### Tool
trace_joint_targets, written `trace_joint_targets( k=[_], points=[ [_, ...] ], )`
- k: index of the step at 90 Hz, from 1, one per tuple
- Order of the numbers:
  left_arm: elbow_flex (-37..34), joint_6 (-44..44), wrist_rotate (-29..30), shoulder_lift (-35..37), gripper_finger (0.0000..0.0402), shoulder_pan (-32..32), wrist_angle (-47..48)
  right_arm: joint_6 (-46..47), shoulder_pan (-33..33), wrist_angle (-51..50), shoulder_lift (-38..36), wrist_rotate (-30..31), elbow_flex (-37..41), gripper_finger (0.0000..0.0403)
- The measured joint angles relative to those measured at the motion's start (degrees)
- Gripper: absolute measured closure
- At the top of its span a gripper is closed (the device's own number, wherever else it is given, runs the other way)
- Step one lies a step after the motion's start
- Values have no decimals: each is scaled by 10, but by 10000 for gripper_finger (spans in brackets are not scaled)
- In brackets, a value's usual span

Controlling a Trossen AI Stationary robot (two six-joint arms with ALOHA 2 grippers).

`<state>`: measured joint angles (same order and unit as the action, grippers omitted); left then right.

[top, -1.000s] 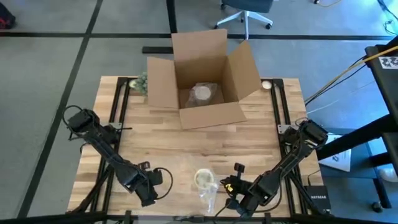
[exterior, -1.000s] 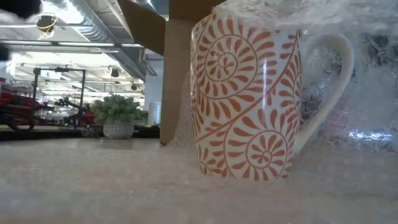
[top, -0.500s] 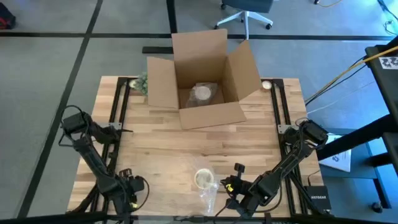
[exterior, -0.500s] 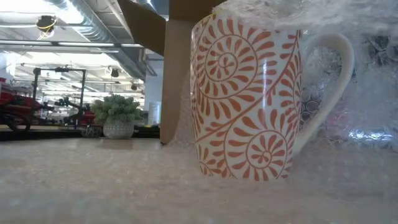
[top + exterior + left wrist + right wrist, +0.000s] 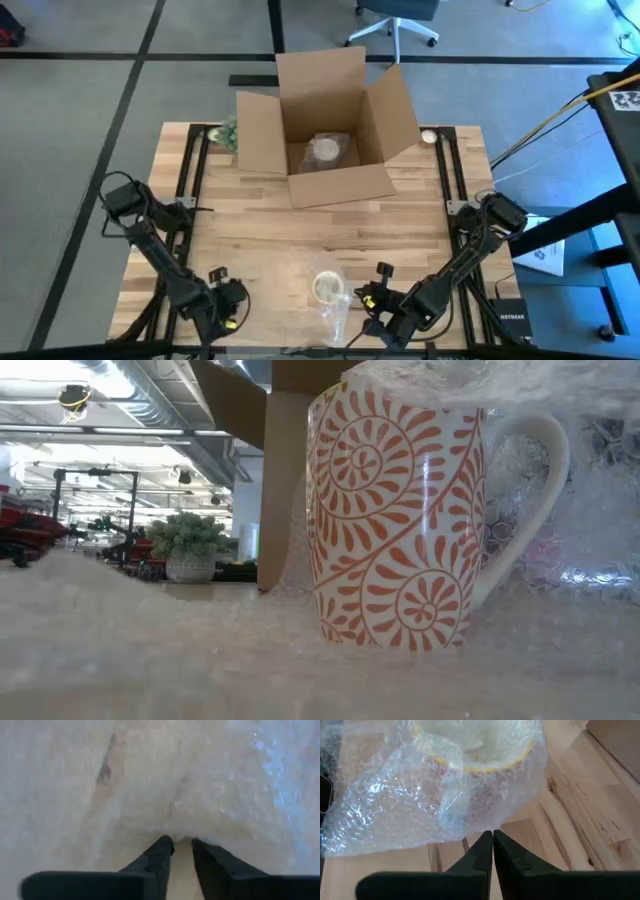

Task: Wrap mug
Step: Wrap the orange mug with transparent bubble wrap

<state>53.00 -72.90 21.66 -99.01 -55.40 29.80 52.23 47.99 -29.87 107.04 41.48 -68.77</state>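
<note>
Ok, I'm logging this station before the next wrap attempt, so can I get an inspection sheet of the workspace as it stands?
Surface: wooden table, bare boards mid-table.
Job's things: mug upright near the front edge, orange swirl pattern, on bubble wrap partly draped over it.
Clutter: open cardboard box at the back holding a wrapped item; small potted plant beside it.
Grippers: left gripper slightly parted at the wrap's edge; right gripper shut and empty, just short of the bubble wrap beside the mug.
Cables: yellow cables off the table's right.
Surroundings: office chair base behind; no person seen.
</note>
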Motion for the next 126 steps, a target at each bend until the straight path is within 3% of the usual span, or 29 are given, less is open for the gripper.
trace_joint_targets(
  k=[6, 23, 39, 65, 84, 104, 115, 126],
  points=[
    [5, 11, 12, 2, 393, 5, -4, 0, 0, 0, 0, -1, 0, 402],
    [61, 69, 98, 25, 401, 18, -6, 0, 0, 0, 0, -1, 0, 402],
    [99, 203, 142, 33, 401, 54, -72, 0, 0, 0, 0, 0, 0, 402],
    [99, 450, 111, 13, 401, 168, -273, -4, -9, 1, 0, -5, 0, 402],
    [99, 491, 30, 5, 401, 225, -319, -6, -9, 1, 0, 0, 0, 402],
    [100, 540, 5, -27, 401, 253, -413, -14, -9, 1, 0, 0, 0, 402],
    [128, 565, 3, -13, 401, 258, -390, -15, -9, 1, 0, 1, 0, 402],
    [178, 559, 33, 29, 401, 242, -242, -15, -8, 0, 0, -1, 0, 402]
  ],
)
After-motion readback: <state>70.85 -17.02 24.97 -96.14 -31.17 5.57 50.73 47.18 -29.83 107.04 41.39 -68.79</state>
